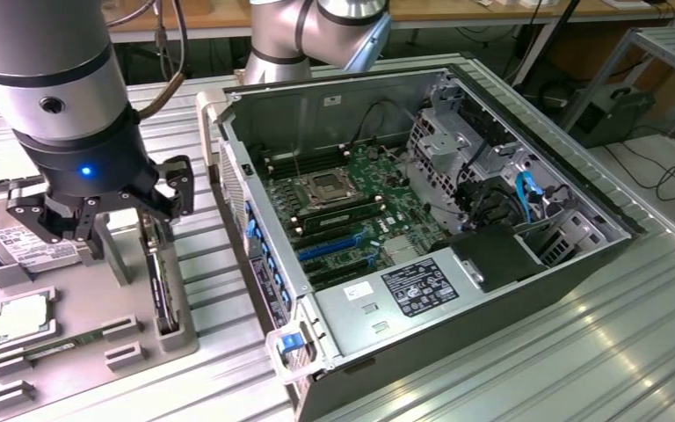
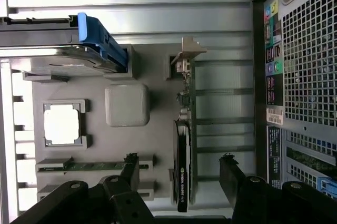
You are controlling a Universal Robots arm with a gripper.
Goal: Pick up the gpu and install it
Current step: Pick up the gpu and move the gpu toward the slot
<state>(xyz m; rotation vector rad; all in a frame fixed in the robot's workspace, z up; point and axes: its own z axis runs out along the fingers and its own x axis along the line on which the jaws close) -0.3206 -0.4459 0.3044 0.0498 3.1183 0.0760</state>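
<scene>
Over the grey parts tray (image 1: 89,303), at the exterior view's left, the claw (image 1: 101,214) hangs wide open with nothing in its hold. Wrist view: its dark fingers (image 2: 130,167) stand on either side of the gpu (image 2: 184,150), with a gap on each side. The gpu stands edge-on in a tray slot, pale bracket (image 2: 185,55) at the end away from the fingers. Same tray: hard drive (image 2: 58,63), processor (image 2: 62,124), memory stick (image 2: 89,165). An open computer case (image 1: 431,220) sits beside the tray on the ribbed metal desk (image 1: 572,352).
</scene>
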